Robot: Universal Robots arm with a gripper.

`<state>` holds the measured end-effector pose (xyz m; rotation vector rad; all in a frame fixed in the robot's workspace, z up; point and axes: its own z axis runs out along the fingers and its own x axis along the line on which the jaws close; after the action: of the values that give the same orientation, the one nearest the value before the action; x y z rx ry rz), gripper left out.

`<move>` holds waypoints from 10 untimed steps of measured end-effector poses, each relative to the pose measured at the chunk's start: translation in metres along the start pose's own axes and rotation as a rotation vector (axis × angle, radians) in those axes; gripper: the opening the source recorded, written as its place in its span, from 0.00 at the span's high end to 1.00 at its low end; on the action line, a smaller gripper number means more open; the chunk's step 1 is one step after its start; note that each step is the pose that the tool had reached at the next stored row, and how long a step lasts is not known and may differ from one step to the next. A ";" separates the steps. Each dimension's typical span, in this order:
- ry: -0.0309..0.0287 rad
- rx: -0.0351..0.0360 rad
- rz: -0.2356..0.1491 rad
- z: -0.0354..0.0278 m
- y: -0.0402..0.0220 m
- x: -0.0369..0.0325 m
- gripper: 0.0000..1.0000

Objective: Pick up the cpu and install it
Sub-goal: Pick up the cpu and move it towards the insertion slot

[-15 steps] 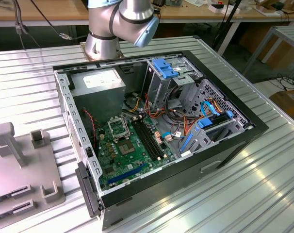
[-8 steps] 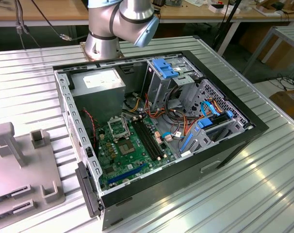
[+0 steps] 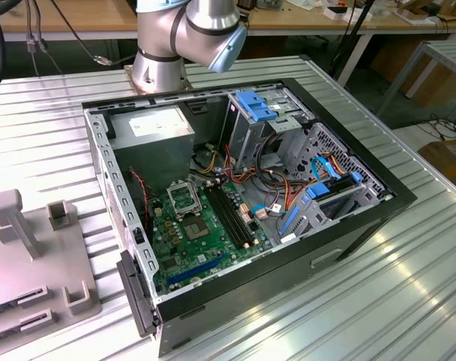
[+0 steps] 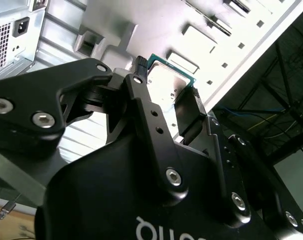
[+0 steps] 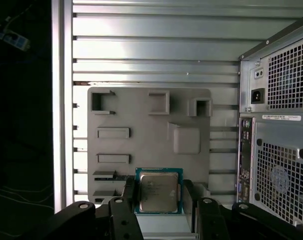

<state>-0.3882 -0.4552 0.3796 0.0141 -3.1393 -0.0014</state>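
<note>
One arm point(image 3: 186, 34) works this rig, so nearness between arms is no question.

Reading the exterior view from its left, a matte grey moulded tray point(image 3: 10, 274) with upright posts and slot-shaped recesses lies on the ribbed metal bench point(image 3: 55, 128). Just beside it, toward the exterior view's right, the open computer case point(image 3: 397, 197) lies on its side, with thin sheet-steel walls. On its floor sits the green motherboard point(image 3: 175, 244). The board carries the shiny square-framed socket point(image 3: 184, 198), and the long black memory slots point(image 3: 232, 218) run next to the socket on the right.

In the first wrist view I see the pincer point(image 5: 159, 196) closed narrow on the cpu point(image 5: 159, 190), with its black fingers point(image 5: 128, 197) bearing on two opposite edges. The chip is flat and square, so it has no long axis. Its lid is dull silver-grey and its rim is green.

From its size against the tray behind it, I judge the cpu to be held in the air above the tray. That places it outside the case and well apart from the socket, which lies toward the exterior view's right of the tray.
</note>
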 end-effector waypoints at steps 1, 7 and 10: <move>0.0001 0.0000 0.000 0.0000 0.0000 -0.0014 0.53; -0.0001 -0.0001 0.000 0.0000 -0.0001 -0.0122 0.53; 0.0000 0.0000 0.000 0.0000 -0.0001 -0.0160 0.53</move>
<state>-0.3721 -0.4552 0.3796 0.0140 -3.1393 -0.0015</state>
